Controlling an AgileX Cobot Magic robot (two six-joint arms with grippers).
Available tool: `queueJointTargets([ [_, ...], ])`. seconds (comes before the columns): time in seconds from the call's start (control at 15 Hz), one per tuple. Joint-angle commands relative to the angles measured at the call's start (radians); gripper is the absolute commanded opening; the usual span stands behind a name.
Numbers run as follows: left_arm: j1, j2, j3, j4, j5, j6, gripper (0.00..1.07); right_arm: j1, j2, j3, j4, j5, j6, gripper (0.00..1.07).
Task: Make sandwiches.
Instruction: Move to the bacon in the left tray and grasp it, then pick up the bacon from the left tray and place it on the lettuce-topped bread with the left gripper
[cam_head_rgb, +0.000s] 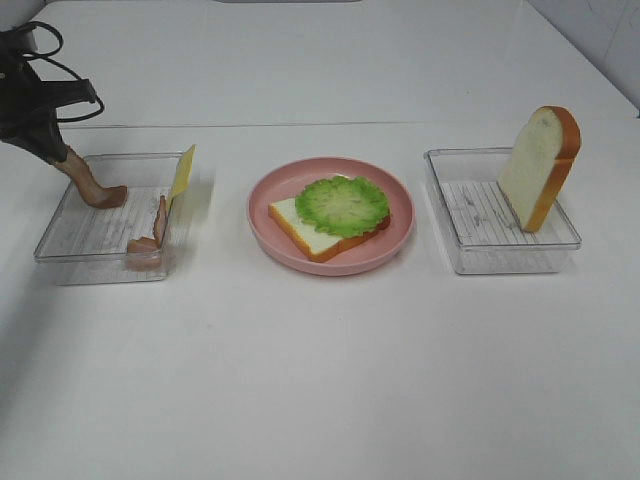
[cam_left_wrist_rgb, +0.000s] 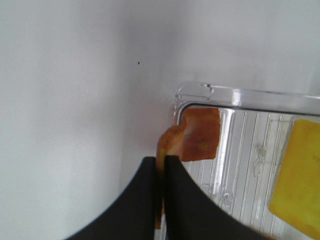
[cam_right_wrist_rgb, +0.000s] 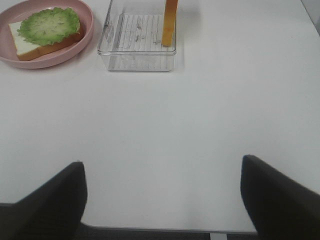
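One white worktop (cam_head_rgb: 320, 380). Two clear trays, one pink plate (cam_head_rgb: 265, 195), two bread slices, one lettuce leaf (cam_head_rgb: 343, 205), one cheese slice (cam_head_rgb: 182, 173), two bacon strips.

Left tray (cam_head_rgb: 90, 230): holds the cheese slice, leaning upright on the wall nearest the plate. Loose bacon strip (cam_head_rgb: 158, 220) is in the front corner on that same side, curled against the wall. The lower end of the held bacon strip (cam_head_rgb: 95, 195) touches the tray floor at the far side.

Right tray (cam_head_rgb: 470, 215): one upright bread slice (cam_head_rgb: 535, 165), standing on edge near its outer wall, nothing else in it.

Plate sits between the trays and carries the sandwich (cam_head_rgb: 330, 220). So far it's one flat bread slice (cam_head_rgb: 305, 232) with the lettuce leaf on top, no top slice.

Left hand (cam_left_wrist_rgb: 160, 165): fingers pinched together on the upper end of the held bacon strip, above the far outer corner of the left tray. The sandwich is well apart from it, toward the middle of the worktop.

Right hand (cam_right_wrist_rgb: 162, 200): fingers wide apart, nothing between them, over bare worktop. It's out of the overhead view. From its wrist camera the right tray and the sandwich lie well ahead of it, not touching it.
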Motion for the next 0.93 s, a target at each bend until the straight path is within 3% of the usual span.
queueJointTargets([
  [0.07, 0.001, 0.002, -0.004, 0.005, -0.029, -0.018, 0.0, -0.007, -0.034, 0.005, 0.0, -0.009, -0.008, 0.81],
  [0.4, -0.002, -0.029, -0.004, -0.015, -0.024, -0.032, 0.0, -0.007, -0.034, 0.005, 0.0, -0.009, -0.008, 0.81],
  [0.73, -0.006, -0.16, -0.004, -0.045, 0.044, -0.029, 0.0, -0.007, -0.034, 0.005, 0.0, -0.009, -0.008, 0.81],
  [0.93, -0.055, -0.233, -0.004, -0.062, 0.05, -0.029, 0.0, -0.007, -0.034, 0.005, 0.0, -0.009, -0.008, 0.81],
])
